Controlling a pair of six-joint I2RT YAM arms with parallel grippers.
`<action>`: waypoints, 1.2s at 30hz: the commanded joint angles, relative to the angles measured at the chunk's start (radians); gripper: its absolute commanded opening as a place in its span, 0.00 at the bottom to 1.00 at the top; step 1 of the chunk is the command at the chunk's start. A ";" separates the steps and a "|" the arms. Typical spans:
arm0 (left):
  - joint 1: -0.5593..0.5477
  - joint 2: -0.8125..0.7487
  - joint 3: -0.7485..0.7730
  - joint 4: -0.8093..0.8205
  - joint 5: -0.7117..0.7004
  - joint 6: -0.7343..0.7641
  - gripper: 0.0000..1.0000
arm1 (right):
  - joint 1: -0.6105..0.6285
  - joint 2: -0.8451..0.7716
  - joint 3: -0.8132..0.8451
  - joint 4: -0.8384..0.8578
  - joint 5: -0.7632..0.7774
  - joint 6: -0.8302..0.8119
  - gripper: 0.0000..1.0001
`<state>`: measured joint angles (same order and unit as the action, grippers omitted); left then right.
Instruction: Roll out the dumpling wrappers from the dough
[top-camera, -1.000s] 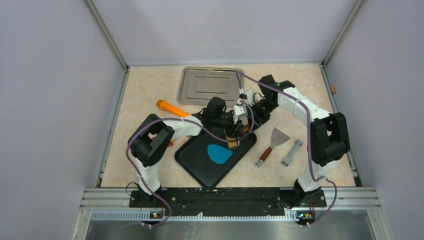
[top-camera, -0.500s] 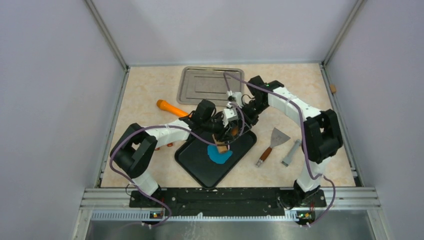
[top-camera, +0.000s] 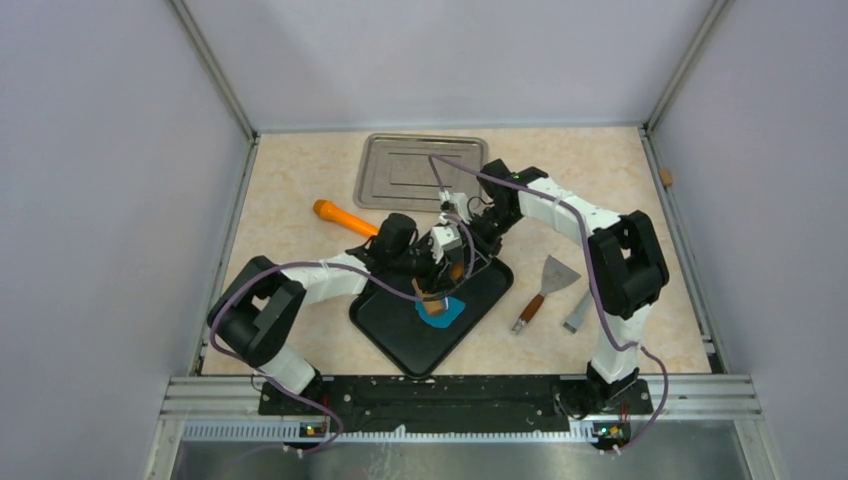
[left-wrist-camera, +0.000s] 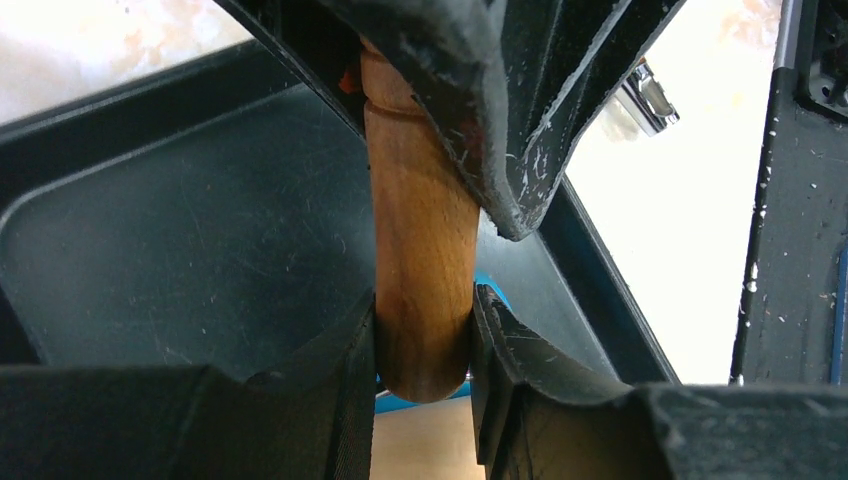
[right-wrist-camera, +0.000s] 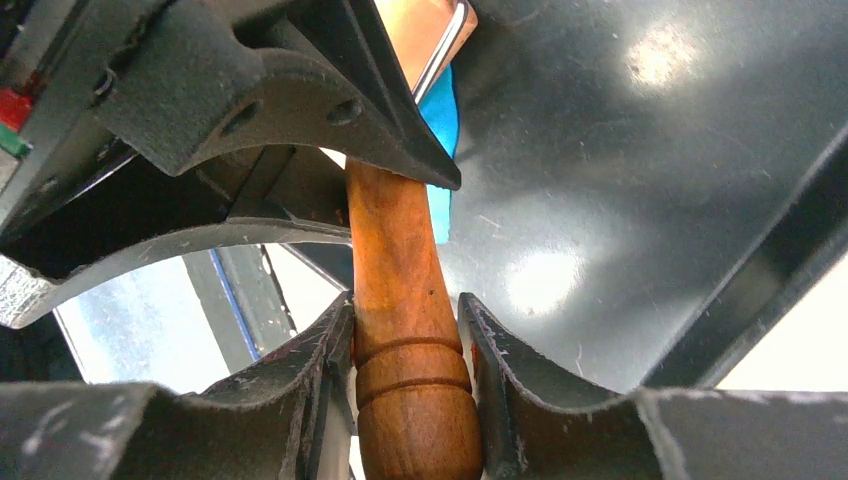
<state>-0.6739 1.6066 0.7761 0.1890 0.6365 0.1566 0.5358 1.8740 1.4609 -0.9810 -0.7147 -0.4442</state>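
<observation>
The blue dough (top-camera: 447, 311) lies as a flattened irregular sheet on the black tray (top-camera: 395, 328). A wooden rolling pin (top-camera: 433, 288) rests across the dough's far-left part. My left gripper (top-camera: 436, 281) is shut on one handle of the pin (left-wrist-camera: 420, 250), with dough showing beneath it (left-wrist-camera: 492, 292). My right gripper (top-camera: 463, 252) is shut on the grooved end of the same handle (right-wrist-camera: 402, 330). In the right wrist view the dough (right-wrist-camera: 443, 115) shows beyond the left fingers (right-wrist-camera: 300, 100). No round wrapper discs are in view.
An orange cylinder (top-camera: 343, 216) lies left of the tray. A metal baking tray (top-camera: 420, 170) sits at the back. A scraper with a wooden handle (top-camera: 545, 285) and a grey tool (top-camera: 577, 320) lie to the right. A small block (top-camera: 665, 178) sits by the right wall.
Both grippers have moved left and nearer with the rolling pin, carrying it from the dough's far-right edge onto the dough. More of the dough is covered now.
</observation>
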 joint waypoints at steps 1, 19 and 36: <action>-0.005 -0.003 -0.077 -0.089 -0.043 -0.054 0.00 | 0.074 0.038 0.022 0.099 -0.036 -0.035 0.00; 0.017 -0.157 -0.174 -0.156 -0.025 -0.155 0.00 | 0.150 0.139 0.047 0.236 -0.096 0.044 0.00; -0.068 -0.060 0.010 -0.025 -0.009 -0.118 0.00 | 0.003 -0.027 0.129 -0.082 -0.021 -0.165 0.00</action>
<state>-0.6914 1.4742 0.7044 0.0902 0.5499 0.1070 0.5880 1.9556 1.5467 -1.0527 -0.7780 -0.4904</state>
